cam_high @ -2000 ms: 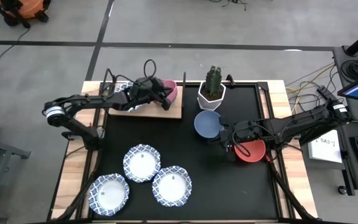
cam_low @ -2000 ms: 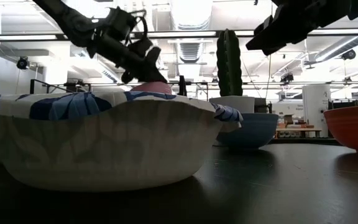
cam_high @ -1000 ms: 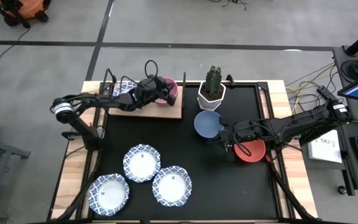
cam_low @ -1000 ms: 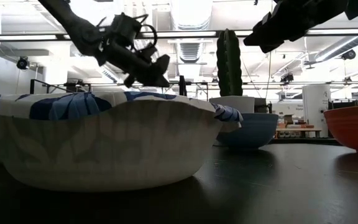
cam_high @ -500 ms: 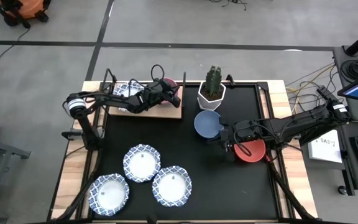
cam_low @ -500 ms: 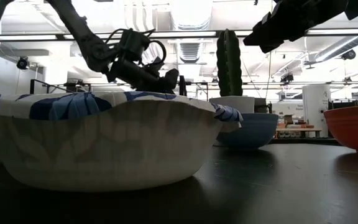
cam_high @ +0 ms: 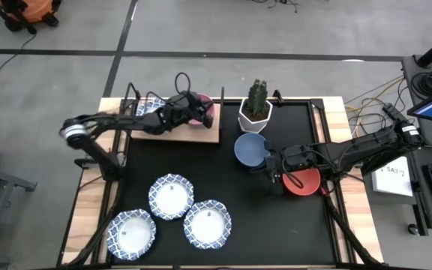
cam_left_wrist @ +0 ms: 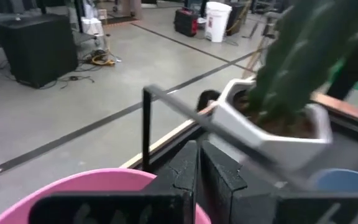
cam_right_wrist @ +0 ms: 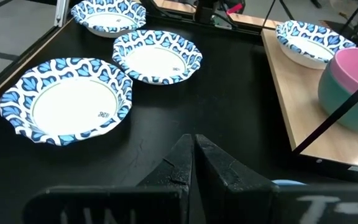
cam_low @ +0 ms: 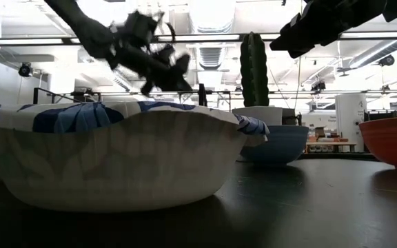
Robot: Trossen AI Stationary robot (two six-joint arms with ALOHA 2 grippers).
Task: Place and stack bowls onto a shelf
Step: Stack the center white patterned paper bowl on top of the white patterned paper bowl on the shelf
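Observation:
The pink bowl point(cam_high: 207, 111) sits nested in the green bowl point(cam_right_wrist: 352, 116) on the right end of the wooden shelf point(cam_high: 201, 133). A white blue-rimmed bowl point(cam_high: 150, 105) rests on the shelf's left end. My left gripper point(cam_left_wrist: 199, 165) is shut and hangs just above the pink bowl point(cam_left_wrist: 98, 186), apart from it in the low view. My right gripper point(cam_right_wrist: 194, 152) is shut and hovers above the table between the blue bowl point(cam_high: 247, 150) and the red bowl point(cam_high: 304, 182). Three more white blue-rimmed bowls point(cam_high: 171, 196) stand on the table's near left.
The white hexagonal pot with the cactus point(cam_high: 256, 105) stands at the far edge, right of the shelf and behind the blue bowl. The shelf's black metal frame point(cam_left_wrist: 146, 124) rises beside the pink bowl. Bare black tabletop point(cam_high: 238, 202) lies between the white bowls and my right arm.
My left gripper dipped toward the pink bowl and a little toward the table's right, then rose again and drew back toward the left. Before that, the pink bowl came down into the green bowl on the shelf. My right arm kept still.

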